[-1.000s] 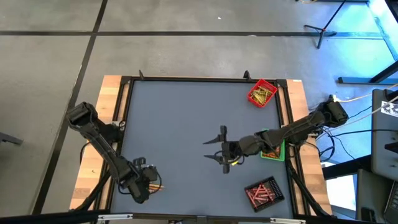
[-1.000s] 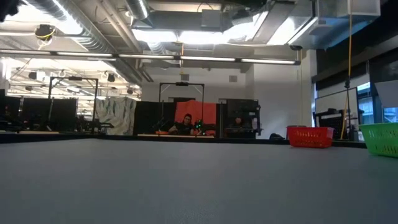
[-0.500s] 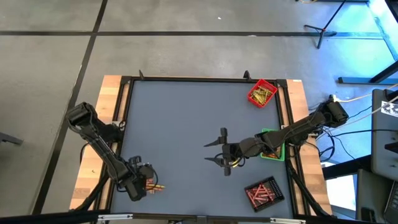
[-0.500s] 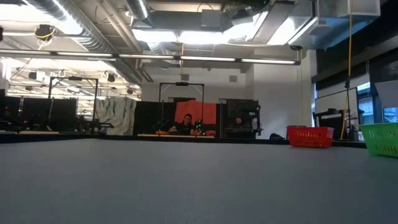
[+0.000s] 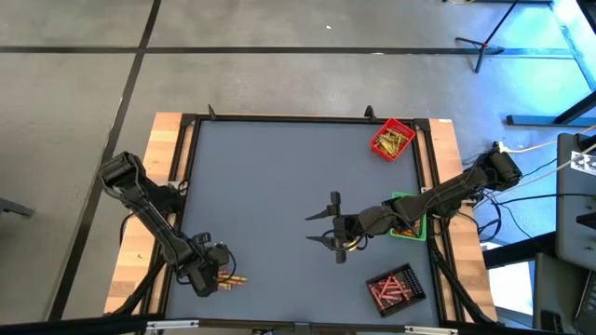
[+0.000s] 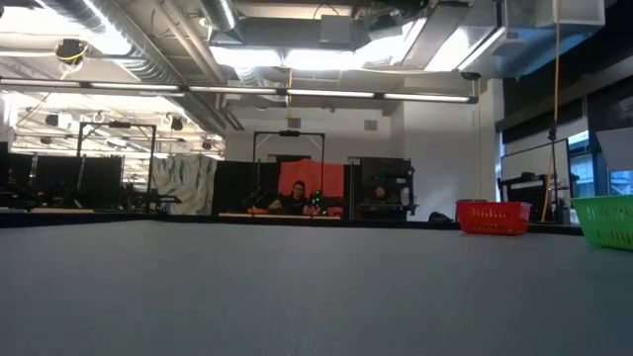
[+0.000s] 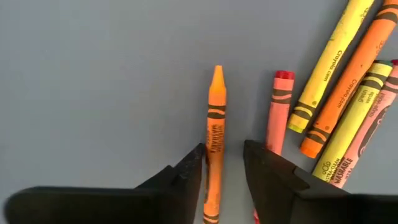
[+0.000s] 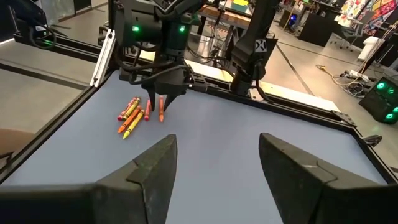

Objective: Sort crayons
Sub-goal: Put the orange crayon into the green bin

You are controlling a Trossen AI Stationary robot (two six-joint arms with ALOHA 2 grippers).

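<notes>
Crayons (image 5: 229, 278) still loose on the table lie in a small cluster near the front left corner of the grey table (image 5: 270, 195), right under the left gripper (image 5: 207, 277). In the left wrist view an orange crayon (image 7: 214, 143) lies flat by itself between that gripper's two dark fingers (image 7: 186, 177), which straddle it with the left finger right up against it and a gap only on the right side and do not visibly press on it, so the jaws are partly open around it and nothing is lifted. Just beside it is a pink-red crayon (image 7: 277, 109), partly covered by the other finger, and past that a fan of a yellow crayon (image 7: 326, 68), a second orange crayon (image 7: 348, 81), a yellow-green crayon (image 7: 354, 124) and another pink one at the picture's edge. The right wrist view sees the same group (image 8: 134, 115) on the table below the left gripper (image 8: 166, 87). The right gripper (image 5: 333, 234) hangs over the middle of the table, well apart from the loose crayons, its fingers (image 8: 155, 168) spread wide and empty. On the right side of the table stand three trays: a red tray (image 5: 393, 139) near the back holding yellowish crayons, a green tray (image 5: 410, 221) partly hidden by the right arm, and a black tray (image 5: 396, 288) near the front holding red crayons. The low view shows the red tray (image 6: 492, 218) and the green tray (image 6: 605, 220) across the bare tabletop.
</notes>
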